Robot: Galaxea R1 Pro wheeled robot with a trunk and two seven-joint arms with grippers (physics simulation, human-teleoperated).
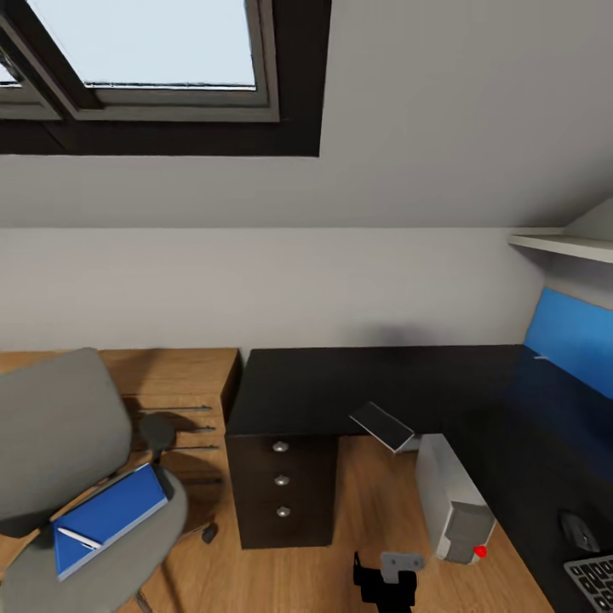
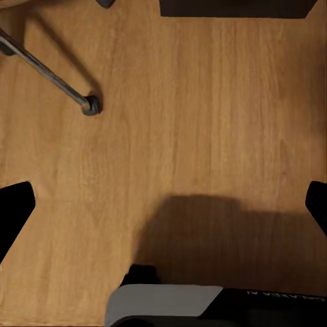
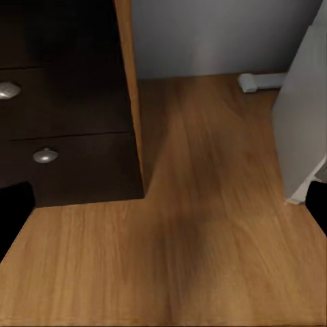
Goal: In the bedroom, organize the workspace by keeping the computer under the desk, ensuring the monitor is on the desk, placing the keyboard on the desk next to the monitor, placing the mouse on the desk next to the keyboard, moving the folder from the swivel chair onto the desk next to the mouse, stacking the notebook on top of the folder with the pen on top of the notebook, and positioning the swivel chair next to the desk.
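Note:
The grey swivel chair (image 1: 51, 426) stands at the left in the head view. On its seat lies the blue folder (image 1: 106, 518) with the whitish pen (image 1: 78, 538) on top. The black desk (image 1: 358, 383) spans the middle and right. A flat grey rectangle, probably the notebook (image 1: 383, 426), lies tilted at the desk's inner corner. The computer (image 1: 455, 504) stands on the floor under the desk. The mouse (image 1: 579, 529) and keyboard (image 1: 593, 579) lie on the desk's right wing. The monitor is out of view. My left gripper (image 2: 163, 211) and right gripper (image 3: 163, 204) are open over the floor.
A light wooden drawer unit (image 1: 174, 383) stands between chair and desk. A blue wall panel (image 1: 570, 340) and a shelf (image 1: 562, 245) are at the right. A chair castor (image 2: 90, 105) is on the floor. The desk drawers (image 3: 61, 136) and computer case (image 3: 303, 122) flank a floor gap.

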